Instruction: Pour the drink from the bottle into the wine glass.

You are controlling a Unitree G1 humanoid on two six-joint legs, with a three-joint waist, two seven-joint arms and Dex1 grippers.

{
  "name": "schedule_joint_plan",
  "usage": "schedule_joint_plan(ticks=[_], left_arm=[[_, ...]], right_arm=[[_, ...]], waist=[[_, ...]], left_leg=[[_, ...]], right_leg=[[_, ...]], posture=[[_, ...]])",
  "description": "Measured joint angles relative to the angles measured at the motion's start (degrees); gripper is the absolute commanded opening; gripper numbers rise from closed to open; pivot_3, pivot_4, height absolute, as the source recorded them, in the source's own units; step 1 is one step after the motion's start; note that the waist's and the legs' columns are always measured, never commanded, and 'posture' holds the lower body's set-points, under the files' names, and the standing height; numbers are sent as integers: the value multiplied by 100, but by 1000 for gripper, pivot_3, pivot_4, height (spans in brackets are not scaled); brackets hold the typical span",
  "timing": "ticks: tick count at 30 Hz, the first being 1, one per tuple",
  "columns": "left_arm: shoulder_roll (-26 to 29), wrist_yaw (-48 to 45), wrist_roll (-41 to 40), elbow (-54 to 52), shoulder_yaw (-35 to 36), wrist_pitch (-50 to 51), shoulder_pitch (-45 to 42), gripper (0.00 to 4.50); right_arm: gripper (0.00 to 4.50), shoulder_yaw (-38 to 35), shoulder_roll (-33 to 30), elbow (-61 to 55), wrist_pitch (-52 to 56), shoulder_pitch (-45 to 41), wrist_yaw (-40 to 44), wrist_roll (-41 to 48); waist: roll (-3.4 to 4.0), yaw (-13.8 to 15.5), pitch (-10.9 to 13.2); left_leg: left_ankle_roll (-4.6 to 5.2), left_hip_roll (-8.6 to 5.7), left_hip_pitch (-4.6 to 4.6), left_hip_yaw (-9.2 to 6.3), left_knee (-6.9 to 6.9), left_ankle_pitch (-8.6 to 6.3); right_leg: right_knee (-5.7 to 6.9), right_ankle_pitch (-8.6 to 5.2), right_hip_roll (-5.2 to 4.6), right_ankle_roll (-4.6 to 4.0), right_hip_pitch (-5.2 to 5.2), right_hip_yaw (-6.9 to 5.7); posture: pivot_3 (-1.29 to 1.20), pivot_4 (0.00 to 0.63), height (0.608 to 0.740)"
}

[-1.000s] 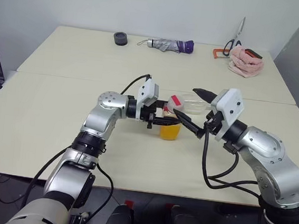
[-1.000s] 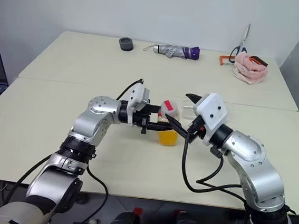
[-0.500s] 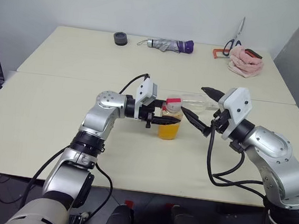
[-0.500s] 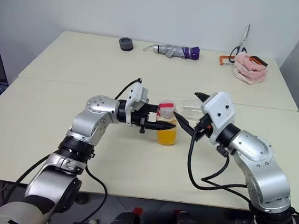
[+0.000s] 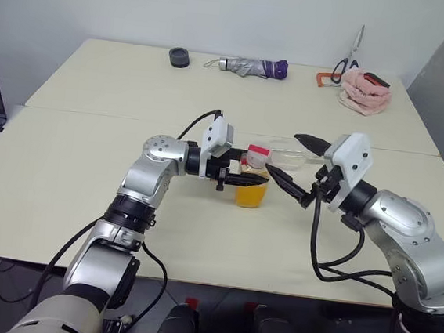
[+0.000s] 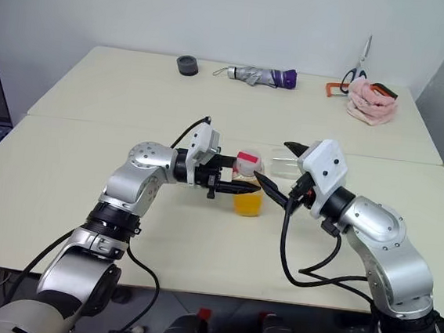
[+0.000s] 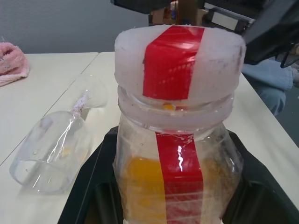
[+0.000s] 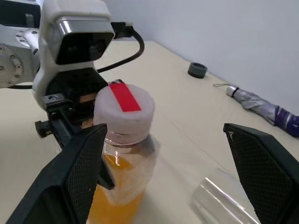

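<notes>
I've got the L gripper (image 5: 240, 178) clamped on the small clear plastic bottle (image 5: 253, 179) w/ white cap and red strip, fingers pinching its body from the side below the neck. It is held upright above the cream table (image 5: 86, 193), roughly centre. I'm holding it there to brace it, since the cap's on and nothing pours till that's off.

The orange-yellow drink (image 5: 251, 194) fills the lower half or so of the bottle.

R gripper (image 5: 295, 162) hangs just beside the bottle, jaws spread wide w/ nothing in them, one finger low near the cap, the other above it. Looks lined up to take the cap, imo.

Clear stemmed wine glass (image 7: 49, 151) lies on its side just behind the bottle, so it needs standing up before any pour.
</notes>
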Motion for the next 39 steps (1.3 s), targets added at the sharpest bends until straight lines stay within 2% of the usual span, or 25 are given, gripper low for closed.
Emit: schedule_joint_plan(ticks=[11, 19, 39], left_arm=[[-12, -12, 0, 0, 0, 0, 0, 2012], [-24, -16, -1, 3, 0, 0, -22, 2012], [-20, -12, -5, 3, 0, -2, -108, 2002]], right_arm=[[4245, -320, -379, -191, 298, 67, 194, 633], [4245, 154, -293, -288, 225, -63, 116, 469], [4245, 123, -209, -237, 174, -238, 122, 576]], waist=[[0, -3, 0], [0, 0, 0], [0, -1, 0]], left_leg=[[0, 0, 1, 0, 0, 0], [0, 0, 0, 0, 1, 0], [0, 1, 1, -1, 1, 0]], right_leg=[[0, 0, 1, 0, 0, 0], [0, 0, 1, 0, 0, 0], [0, 0, 1, 0, 0, 0]], posture=[[0, 150, 740], [0, 150, 740], [0, 150, 740]])
